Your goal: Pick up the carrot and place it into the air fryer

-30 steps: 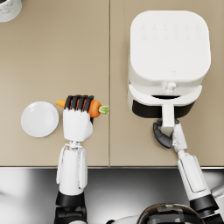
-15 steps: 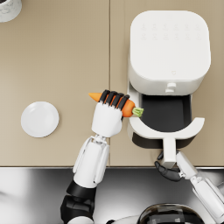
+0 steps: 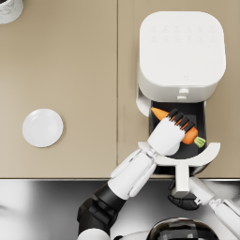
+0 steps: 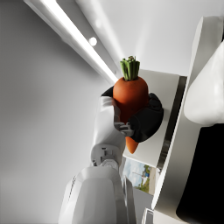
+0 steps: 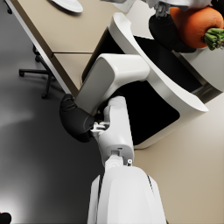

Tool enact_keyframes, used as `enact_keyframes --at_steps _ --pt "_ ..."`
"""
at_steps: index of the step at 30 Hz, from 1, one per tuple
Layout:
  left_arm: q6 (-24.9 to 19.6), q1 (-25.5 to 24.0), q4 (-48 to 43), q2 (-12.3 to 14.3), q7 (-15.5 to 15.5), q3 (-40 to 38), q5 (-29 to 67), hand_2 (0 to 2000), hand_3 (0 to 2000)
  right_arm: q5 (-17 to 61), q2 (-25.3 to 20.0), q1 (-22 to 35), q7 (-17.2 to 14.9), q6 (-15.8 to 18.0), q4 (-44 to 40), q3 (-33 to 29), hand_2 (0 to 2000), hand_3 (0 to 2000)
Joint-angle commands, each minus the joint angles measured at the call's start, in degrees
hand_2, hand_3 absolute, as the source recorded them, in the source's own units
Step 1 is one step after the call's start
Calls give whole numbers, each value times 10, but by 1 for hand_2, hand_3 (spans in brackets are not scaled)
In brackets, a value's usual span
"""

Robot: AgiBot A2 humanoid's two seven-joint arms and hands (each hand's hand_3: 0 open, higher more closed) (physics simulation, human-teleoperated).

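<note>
Left hand grasps the carrot around its thick middle, over the open air fryer drawer; it seems light, stiff, smooth. Right hand holds the drawer handle.

We see the right hand, dark, wrapped around the white handle of the air fryer drawer, which stands pulled out with its black inside showing. Above the drawer's far rim hangs the carrot, green stub toward the picture's edge, gripped by the left hand. Tan table runs under the drawer. A white plate lies at the far end of it.
</note>
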Motion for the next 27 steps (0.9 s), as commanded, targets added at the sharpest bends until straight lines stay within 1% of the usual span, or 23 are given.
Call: enact_keyframes --at_steps 1,2,3,5,7,8,9,10,11,12,13,16,17,18,20,22,24,27 --pt "0 23 59 9 0 40 0 2000 2000 0 -2 0 0 1 -3 0 2000 2000" --pt "-1 21 69 8 0 37 0 639 1673 0 -3 0 0 2 -5 0 2000 2000" --pt "-3 18 75 7 0 35 0 0 1347 0 -4 1 0 3 -6 0 2000 2000" --pt "-4 2 60 -5 0 26 0 0 693 0 -6 0 1 5 -10 1 2000 2000" --pt "-9 -25 10 -27 0 11 0 0 40 0 -9 0 0 9 -14 2 2000 2000" --pt "-6 -44 -32 -43 0 -10 0 0 0 0 -12 1 -1 15 -16 1 2000 2000" --pt "-2 -63 -78 -63 0 -33 1 0 0 0 -14 2 -1 27 -16 1 2000 2000" --pt "7 -81 -115 -78 -2 -62 1 0 0 0 -15 1 -2 40 -13 1 2000 2000" --pt "42 -102 -146 -88 -9 -89 1 0 0 -1 -3 -6 1 35 0 7 2000 2000" --pt "37 -117 -167 -98 -8 -116 1 0 0 -1 4 -11 1 26 8 12 2000 2000" --pt "30 -125 -186 -103 -6 -139 1 0 0 -1 4 -11 1 25 7 13 2000 2000" --pt "13 -142 -216 -111 -2 -206 0 0 0 -2 -5 -5 1 39 -4 6 2000 2000" --pt "10 -146 -220 -112 -2 -223 0 0 0 -2 -77 17 0 41 113 18 2000 2000" --pt "8 -151 -229 -114 -1 -242 0 0 0 -2 -87 22 0 42 105 7 2000 2000" --pt "5 -159 -237 -116 -1 -276 0 0 0 -2 -105 34 2 56 85 -13 2000 2000" --pt "4 -162 -241 -115 -1 -294 0 0 0 -1 -136 49 4 75 62 -35 2000 2000" --pt "4 -169 -247 -117 0 -308 0 0 0 0 -179 67 3 85 46 -67 2000 2000" --pt "3 -164 -240 -112 0 -320 0 0 0 1 -228 95 0 130 4 -93 2000 2000"
